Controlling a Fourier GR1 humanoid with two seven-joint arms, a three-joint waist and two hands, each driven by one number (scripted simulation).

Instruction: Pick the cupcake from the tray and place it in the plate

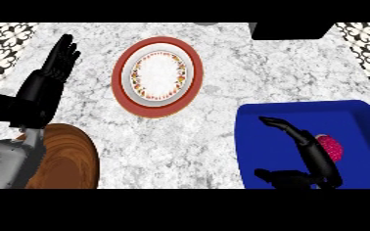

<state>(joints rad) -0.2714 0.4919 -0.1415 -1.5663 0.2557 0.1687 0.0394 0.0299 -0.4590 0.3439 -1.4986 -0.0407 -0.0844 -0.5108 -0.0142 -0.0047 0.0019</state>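
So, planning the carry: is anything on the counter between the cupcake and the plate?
Nothing visible. The cupcake sits in the tray beside the right hand; bare counter lies between tray and plate.

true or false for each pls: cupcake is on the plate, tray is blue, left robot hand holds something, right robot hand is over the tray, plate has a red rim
1. The cupcake is on the plate. False: it sits in the tray.
2. The tray is blue. True.
3. The left robot hand holds something. False: it is open with straight fingers, at the left.
4. The right robot hand is over the tray. True, beside the cupcake.
5. The plate has a red rim. True.
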